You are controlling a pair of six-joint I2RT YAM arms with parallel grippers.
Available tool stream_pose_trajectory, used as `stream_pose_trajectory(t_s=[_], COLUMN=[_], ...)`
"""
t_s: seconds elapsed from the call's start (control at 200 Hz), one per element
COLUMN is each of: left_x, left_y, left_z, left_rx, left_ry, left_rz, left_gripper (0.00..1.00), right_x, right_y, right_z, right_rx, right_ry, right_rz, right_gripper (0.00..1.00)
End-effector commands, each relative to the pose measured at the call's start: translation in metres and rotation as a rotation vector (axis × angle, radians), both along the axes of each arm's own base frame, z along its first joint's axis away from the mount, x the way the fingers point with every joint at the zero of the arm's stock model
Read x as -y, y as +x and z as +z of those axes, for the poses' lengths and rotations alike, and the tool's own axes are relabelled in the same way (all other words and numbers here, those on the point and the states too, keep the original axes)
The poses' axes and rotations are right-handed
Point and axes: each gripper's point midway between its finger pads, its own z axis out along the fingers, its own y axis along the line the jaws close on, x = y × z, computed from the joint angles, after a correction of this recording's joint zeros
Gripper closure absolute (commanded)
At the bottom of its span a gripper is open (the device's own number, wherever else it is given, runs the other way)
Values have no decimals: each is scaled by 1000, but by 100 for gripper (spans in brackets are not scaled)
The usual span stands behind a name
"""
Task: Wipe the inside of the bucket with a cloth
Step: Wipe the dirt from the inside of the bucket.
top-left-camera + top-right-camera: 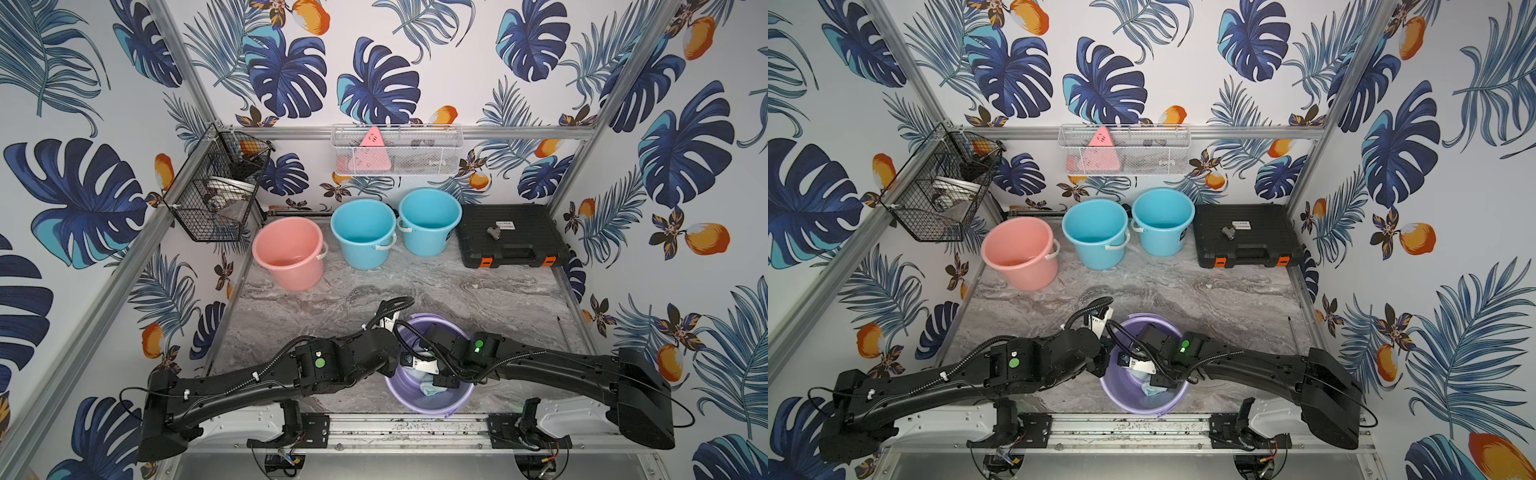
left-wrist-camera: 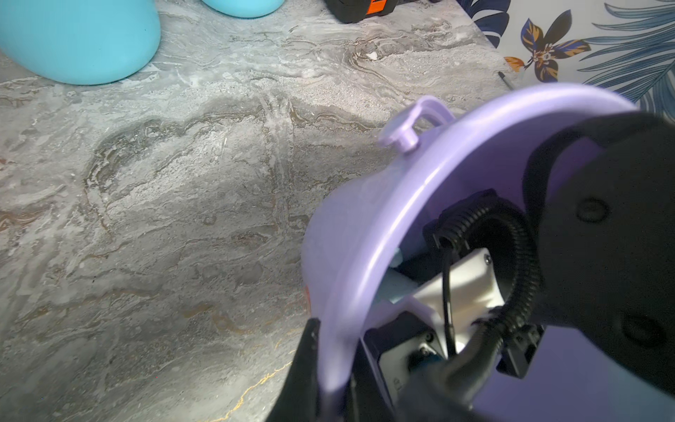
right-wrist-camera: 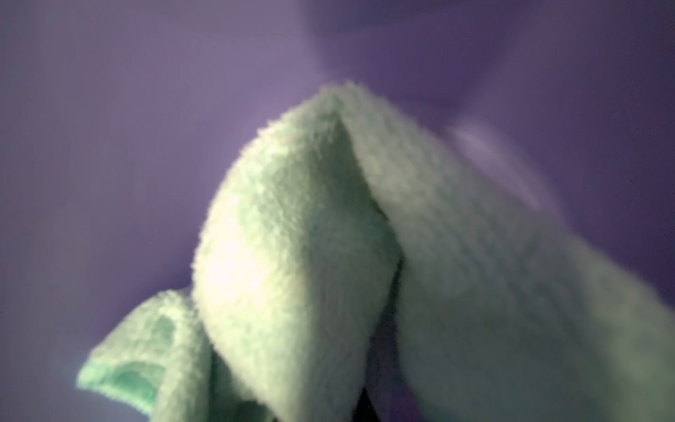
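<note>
cloth (image 3: 299,237), fluffy mint, in closed right end effector (image 1: 439,381) inside smooth lilac bucket (image 1: 432,406); left end effector (image 2: 334,369) closed on rim (image 2: 369,234)

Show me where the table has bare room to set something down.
Bare marble runs across the middle, between the purple bucket and the pink bucket, two blue buckets and black case; widest in front of the case. Crowded: that back row, and the front centre where both arms meet.

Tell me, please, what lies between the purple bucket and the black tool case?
Only bare marble tabletop lies between the purple bucket and the black tool case, as both top views show.
</note>
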Motion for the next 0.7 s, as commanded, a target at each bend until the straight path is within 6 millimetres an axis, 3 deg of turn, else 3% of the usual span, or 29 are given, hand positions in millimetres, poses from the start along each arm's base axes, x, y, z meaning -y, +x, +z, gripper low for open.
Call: stream_pose_trajectory(t_s=[0.0,0.335,0.695], left_x=[-13,-10,-5], left_y=[10,8,5], left_z=[4,5,1], left_rx=[68,75,55], left_ry=[64,65,46], left_rz=[45,41,34], left_gripper=[100,100,100], right_x=[3,-48,-85], right_y=[-36,-28,39], right_z=[-5,22,47], right_rx=[-222,-293,-12], right_ry=[48,381,631], right_rz=[25,25,-175], right_gripper=[100,100,100])
